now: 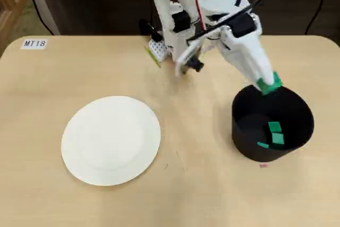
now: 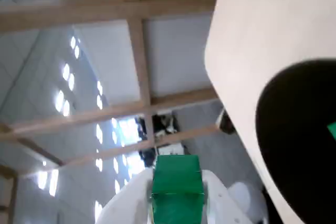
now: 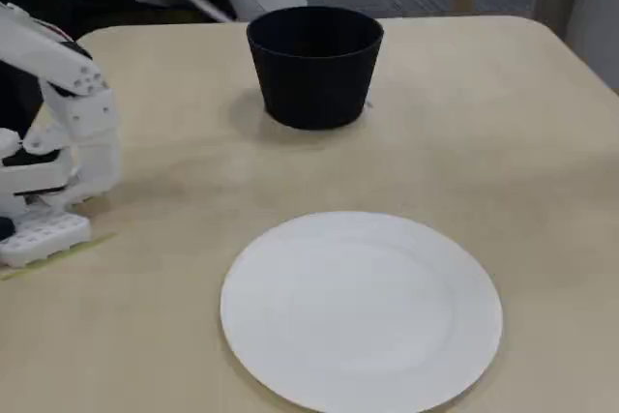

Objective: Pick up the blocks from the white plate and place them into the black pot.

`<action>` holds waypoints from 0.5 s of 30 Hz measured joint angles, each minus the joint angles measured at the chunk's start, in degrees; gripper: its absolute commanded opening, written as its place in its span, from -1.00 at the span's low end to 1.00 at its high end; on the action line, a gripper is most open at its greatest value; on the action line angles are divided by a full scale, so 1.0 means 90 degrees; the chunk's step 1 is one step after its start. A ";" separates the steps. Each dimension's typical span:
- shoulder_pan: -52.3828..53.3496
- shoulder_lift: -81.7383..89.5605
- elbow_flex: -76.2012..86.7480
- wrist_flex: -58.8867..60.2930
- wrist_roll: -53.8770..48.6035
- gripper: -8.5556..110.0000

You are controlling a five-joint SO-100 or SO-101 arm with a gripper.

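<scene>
An empty white plate [image 3: 360, 311] lies nearest the fixed camera on the pale surface [image 3: 503, 123], with the black pot [image 3: 314, 65] beyond it toward 12 o'clock. In the overhead view the pot sits at about 3 o'clock from the plate, well apart, and two green blocks [image 1: 275, 133] plus the edge of a third lie on its floor. The pincer [image 1: 270, 85] hangs over the pot's rim at 12 o'clock, closed snugly on a fourth green block [image 2: 177, 186], which the wrist view shows seated squarely between the white jaws. Judging by their crisp edges and small size, the cubes look light, rigid and unlikely to break; flat opposing faces offer the surest hold, though smooth sides might slip under a loose grip. A white tag [image 1: 34, 43] near the surface's far-left corner in the overhead view, at roughly 10 o'clock from the plate, reads "MT18". No other writing is legible.
</scene>
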 measured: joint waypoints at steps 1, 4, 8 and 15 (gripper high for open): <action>-0.0068 0.0000 0.0205 -0.0244 0.0000 -0.90; -0.0225 0.0000 0.0713 -0.0801 0.0049 -0.90; -0.0332 -0.0107 0.1387 -0.1475 0.0107 -0.90; -0.0254 -0.0518 0.1660 -0.1992 0.0039 -0.88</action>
